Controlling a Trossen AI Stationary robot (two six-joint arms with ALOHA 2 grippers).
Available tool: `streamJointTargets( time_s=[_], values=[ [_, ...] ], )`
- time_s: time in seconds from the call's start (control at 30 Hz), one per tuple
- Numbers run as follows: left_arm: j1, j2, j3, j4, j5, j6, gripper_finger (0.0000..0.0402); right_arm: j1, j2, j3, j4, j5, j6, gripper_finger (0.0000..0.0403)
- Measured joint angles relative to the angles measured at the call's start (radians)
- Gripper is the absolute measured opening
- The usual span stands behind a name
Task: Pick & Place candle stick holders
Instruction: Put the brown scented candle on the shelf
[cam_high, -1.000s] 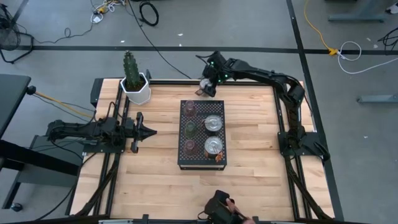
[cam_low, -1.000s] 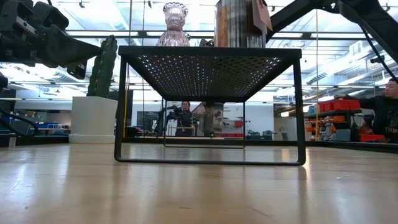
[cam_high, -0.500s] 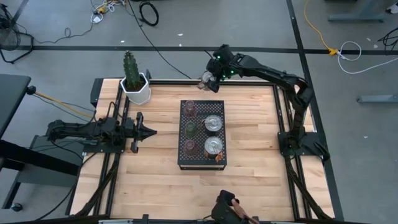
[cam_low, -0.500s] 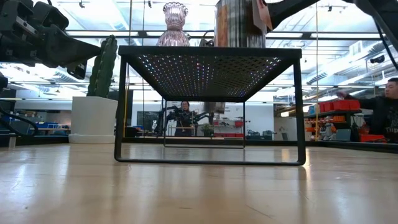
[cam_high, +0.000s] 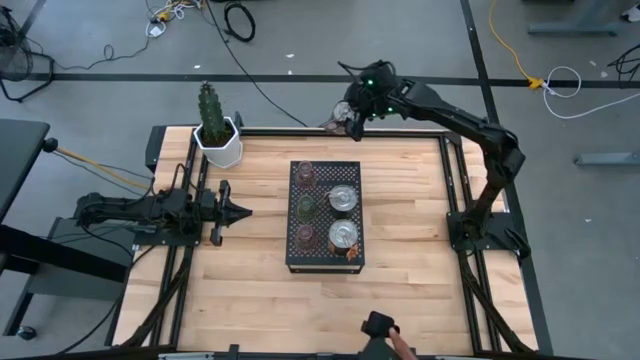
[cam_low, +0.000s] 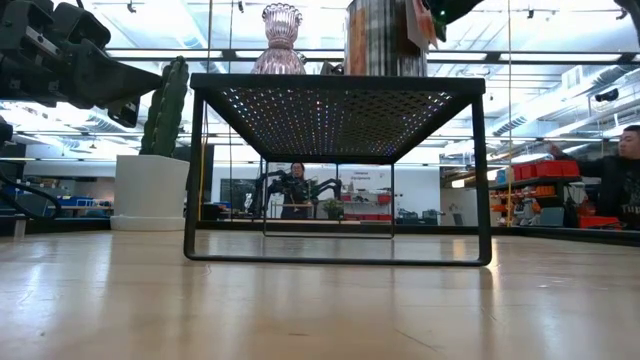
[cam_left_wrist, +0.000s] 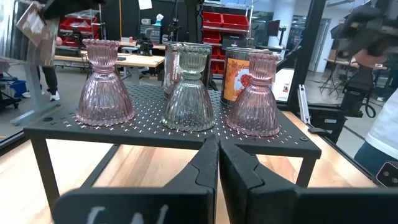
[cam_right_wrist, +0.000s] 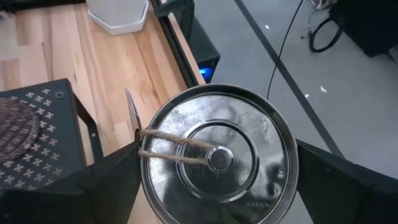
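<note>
A black perforated rack (cam_high: 325, 258) stands mid-table. On it stand two pink glass candle stick holders (cam_high: 305, 175) (cam_high: 307, 237), a green one (cam_high: 307, 207) between them, and two wider silvery ones (cam_high: 343, 198) (cam_high: 343, 235). The left wrist view shows the three glass ones (cam_left_wrist: 188, 90) standing upright on their bases. My right gripper (cam_high: 350, 112) is shut on a third silvery holder (cam_right_wrist: 217, 155) with a twine-tied tag (cam_right_wrist: 132, 109), over the table's far edge. My left gripper (cam_high: 238, 210) is shut and empty, left of the rack. My right gripper pinches the silvery holder by its round side wall, one finger (cam_right_wrist: 115, 183) on one side and one finger (cam_right_wrist: 326, 180) on the opposite side. The wrist view looks onto its round top with the centre knob. The holder is lifted clear of the table.
A white pot with a cactus (cam_high: 217, 135) stands at the far left corner. A person's hand with a dark device (cam_high: 380, 330) shows at the near edge. Another person (cam_low: 625, 180) stands beyond the table. Bare wood lies either side of the rack.
My right gripper has risen and gone toward the table's far edge and a little right, carrying the silvery holder. The holder, seen low behind the rack's legs a second ago, is now lifted out of the low view.
</note>
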Motion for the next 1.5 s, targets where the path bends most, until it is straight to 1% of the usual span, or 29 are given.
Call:
streamJointTargets(
  time_s=[0.47,0.77,0.97,1.3,1.5],
  values=[
    [0.0,0.0,0.0,0.0,0.0,0.0,0.0018,0.0,-0.069,0.001,-0.047,0.0,0.002,0.0368],
    [0.0,0.0,0.0,0.0,0.0,0.0,0.0018,0.003,-0.075,0.001,-0.059,0.0,0.002,0.0368],
    [0.0,0.0,0.0,0.0,0.0,0.0,0.0018,0.038,-0.075,0.001,-0.056,0.002,-0.024,0.0368],
    [0.0,0.0,0.0,0.0,0.0,0.0,0.0018,0.091,-0.079,0.001,-0.054,0.0,-0.02,0.0368],
    [0.0,0.0,0.0,0.0,0.0,0.0,0.0018,0.118,-0.079,0.001,-0.082,0.0,-0.012,0.0368]
  ],
)
